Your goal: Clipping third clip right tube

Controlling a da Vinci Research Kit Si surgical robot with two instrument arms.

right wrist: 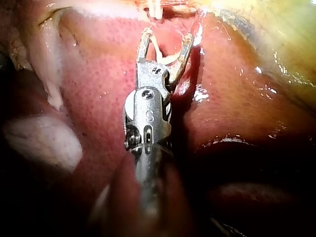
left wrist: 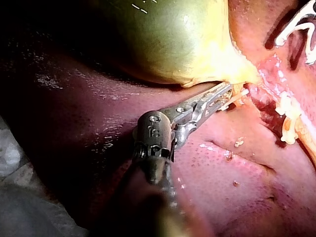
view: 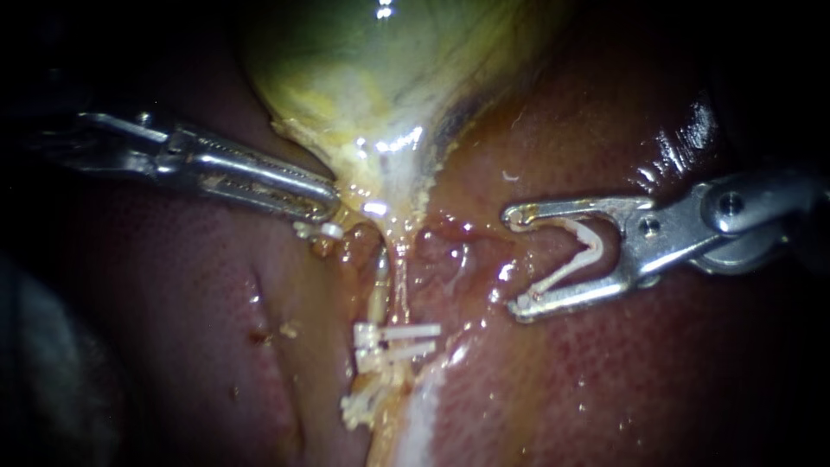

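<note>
The right instrument (view: 516, 259) stands over the liver (view: 657, 372), to the right of the tubes. Its jaws are spread wide and carry an open white V-shaped clip (view: 584, 256) between them. In the right wrist view the same instrument (right wrist: 165, 35) and its clip (right wrist: 160, 57) point at the tissue ahead. A pale tube (view: 379, 290) runs down from the gallbladder (view: 372, 69). Two white clips (view: 393, 339) cross it lower down. My left instrument (view: 333, 207) has its jaws shut on the tissue at the gallbladder's narrow end, as the left wrist view (left wrist: 224, 91) also shows.
A small white clip (view: 329, 231) lies just under the left instrument's tip. Another pale clip (view: 361, 408) sits lower on the tissue strand. Raw red tissue (view: 445, 251) lies between the tube and the right instrument. Wet liver surrounds everything.
</note>
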